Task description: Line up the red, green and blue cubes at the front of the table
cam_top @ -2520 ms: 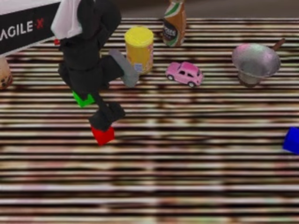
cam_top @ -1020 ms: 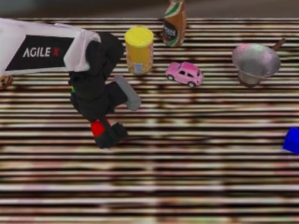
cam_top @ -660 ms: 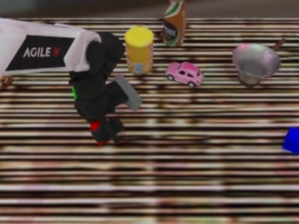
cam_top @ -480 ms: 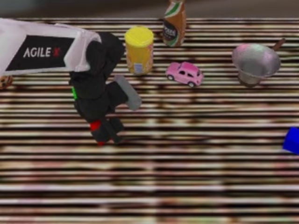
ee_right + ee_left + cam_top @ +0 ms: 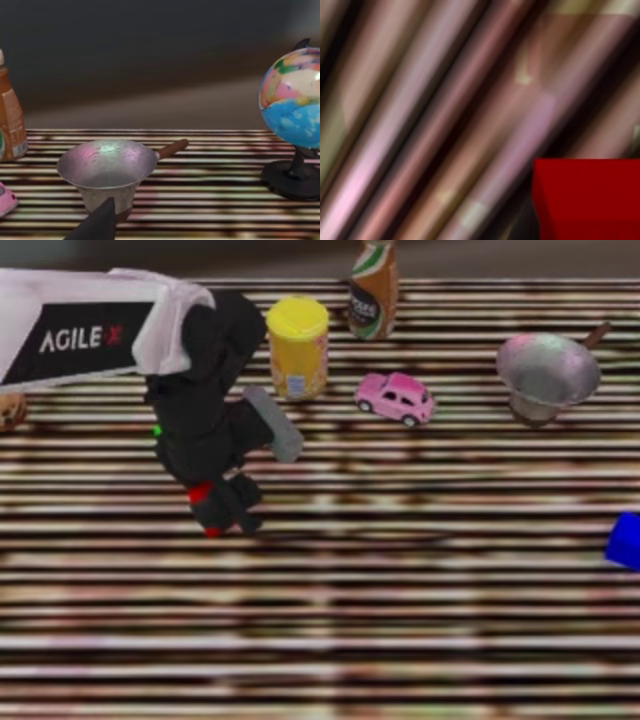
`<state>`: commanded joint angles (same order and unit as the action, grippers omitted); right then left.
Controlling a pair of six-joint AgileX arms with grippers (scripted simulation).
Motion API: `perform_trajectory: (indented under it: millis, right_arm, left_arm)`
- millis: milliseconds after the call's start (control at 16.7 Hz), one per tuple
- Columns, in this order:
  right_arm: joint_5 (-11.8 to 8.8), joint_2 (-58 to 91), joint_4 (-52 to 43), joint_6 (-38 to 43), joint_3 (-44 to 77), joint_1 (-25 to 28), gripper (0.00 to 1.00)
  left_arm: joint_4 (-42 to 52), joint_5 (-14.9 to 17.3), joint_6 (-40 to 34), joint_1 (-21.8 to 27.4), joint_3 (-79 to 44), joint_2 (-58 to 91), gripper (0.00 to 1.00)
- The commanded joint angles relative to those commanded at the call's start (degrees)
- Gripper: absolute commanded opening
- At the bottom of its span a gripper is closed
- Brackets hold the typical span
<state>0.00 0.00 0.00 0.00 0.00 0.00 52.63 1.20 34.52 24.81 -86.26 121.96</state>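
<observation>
My left gripper (image 5: 222, 512) stands at the table's left middle, shut on the red cube (image 5: 200, 493). Only small bits of red show past the black fingers. In the left wrist view the red cube (image 5: 585, 200) fills one corner, close over the striped table (image 5: 420, 125). Only a thin sliver of the green cube (image 5: 157, 430) shows; the left arm hides most of it. The blue cube (image 5: 626, 540) lies at the far right edge of the table (image 5: 400, 620). My right arm is out of the top view; a dark part of my right gripper (image 5: 97, 225) shows in its wrist view.
At the back stand a yellow can (image 5: 297, 345), a brown bottle (image 5: 373, 290), a pink toy car (image 5: 395, 398) and a metal pot (image 5: 548, 370). The right wrist view faces the pot (image 5: 107, 170) and a globe (image 5: 295, 100).
The left gripper came down over the red cube and shut on it. Since half a second ago the arm and cube have shifted slightly toward the back, seemingly lifting.
</observation>
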Motion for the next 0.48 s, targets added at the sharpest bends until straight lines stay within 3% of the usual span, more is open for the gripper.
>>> perform_trajectory:
  millis: [240, 480]
  right_arm:
    - [0.0, 0.0, 0.0, 0.0, 0.0, 0.0, 1.0]
    - [0.0, 0.0, 0.0, 0.0, 0.0, 0.0, 1.0]
  left_arm:
    - [8.4, 0.0, -0.2, -0.8, -4.8, -2.9, 0.0]
    - [9.7, 0.0, -0.3, -0.9, -5.8, -3.8, 0.0]
